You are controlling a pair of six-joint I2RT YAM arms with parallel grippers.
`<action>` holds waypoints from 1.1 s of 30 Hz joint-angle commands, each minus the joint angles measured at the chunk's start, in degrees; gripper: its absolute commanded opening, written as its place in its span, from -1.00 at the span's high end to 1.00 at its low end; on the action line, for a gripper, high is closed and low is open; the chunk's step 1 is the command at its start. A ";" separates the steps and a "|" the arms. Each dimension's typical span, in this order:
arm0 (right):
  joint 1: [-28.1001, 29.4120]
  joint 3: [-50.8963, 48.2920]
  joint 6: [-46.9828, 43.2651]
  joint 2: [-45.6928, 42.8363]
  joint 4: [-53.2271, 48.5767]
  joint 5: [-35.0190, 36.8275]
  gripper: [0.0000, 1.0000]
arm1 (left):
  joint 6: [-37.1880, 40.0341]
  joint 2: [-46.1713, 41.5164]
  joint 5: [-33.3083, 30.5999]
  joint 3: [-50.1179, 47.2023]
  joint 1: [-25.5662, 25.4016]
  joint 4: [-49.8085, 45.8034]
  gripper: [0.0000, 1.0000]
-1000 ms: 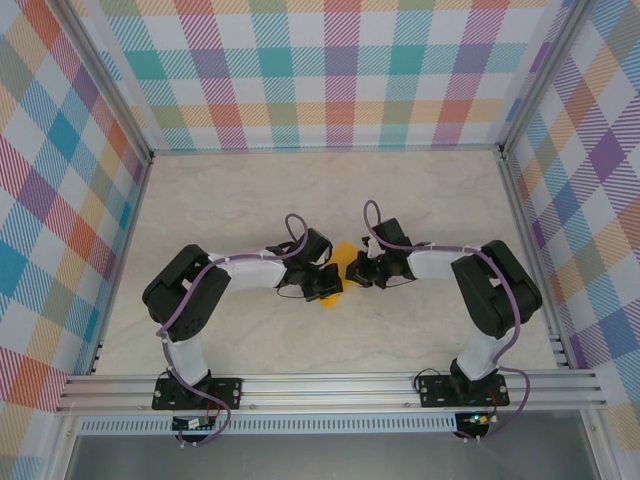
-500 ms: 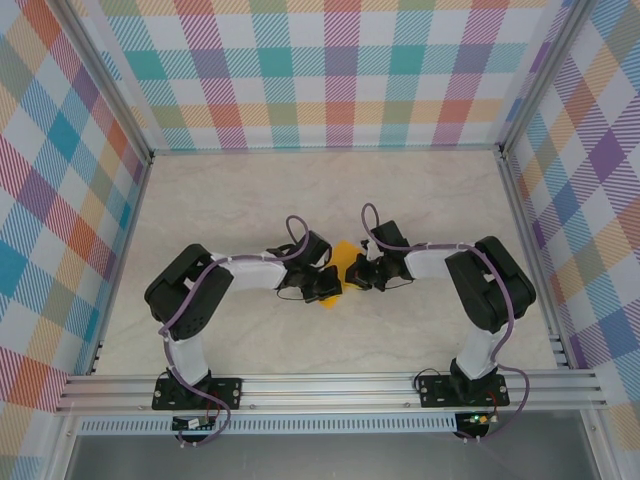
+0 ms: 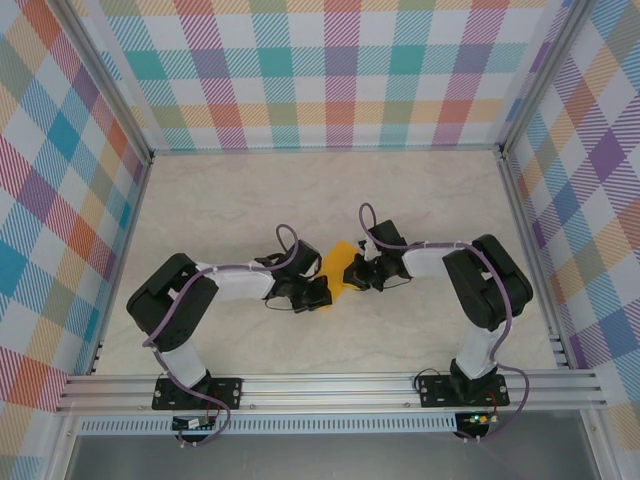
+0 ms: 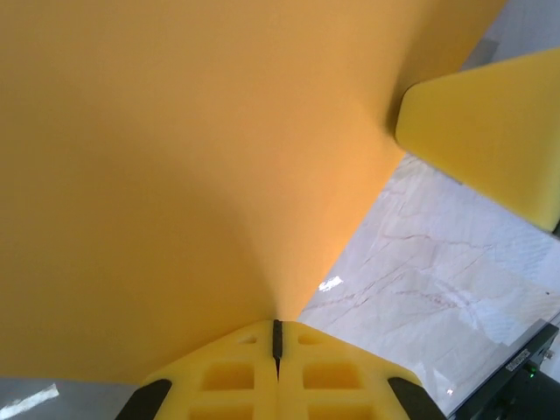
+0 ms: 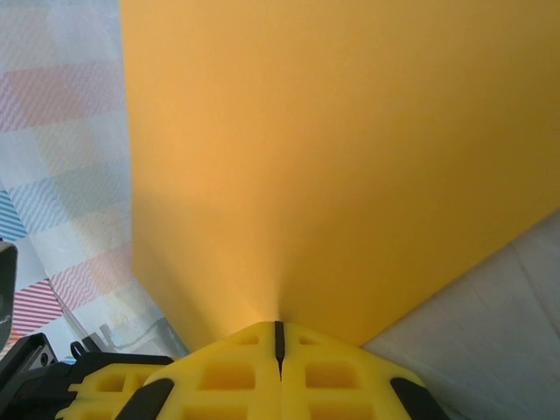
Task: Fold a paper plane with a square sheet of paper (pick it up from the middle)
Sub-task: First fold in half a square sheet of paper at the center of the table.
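Top external view: at the near edge, the 2 arm bases are bolted to an aluminium rail (image 3: pixel 330 385), and both arms bend inward over the pale marbled surface (image 3: pixel 220 200). The left end effector (image 3: pixel 312 293) and the right end effector (image 3: pixel 352 272) meet near the middle, just beside each other. The square sheet of paper (image 3: pixel 337 263) shows as a small orange patch between them.

Left wrist view: the left end effector (image 4: pixel 277 328) has its 2 yellow fingers pressed together on the paper's edge. The square sheet of paper (image 4: pixel 175 175) fans outward from that pinch, with the surface (image 4: pixel 420 280) visible past it.

Right wrist view: the right end effector (image 5: pixel 278 328) is likewise clamped on the square sheet of paper (image 5: pixel 332 157), which spreads flat away from the fingers.

Beyond, checked walls (image 3: pixel 340 80) close off the far side.
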 commanded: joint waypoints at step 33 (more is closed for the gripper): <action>-2.96 2.88 -3.78 3.01 -2.36 0.55 1.00 | 2.93 3.82 -4.67 3.34 -0.46 -11.15 1.00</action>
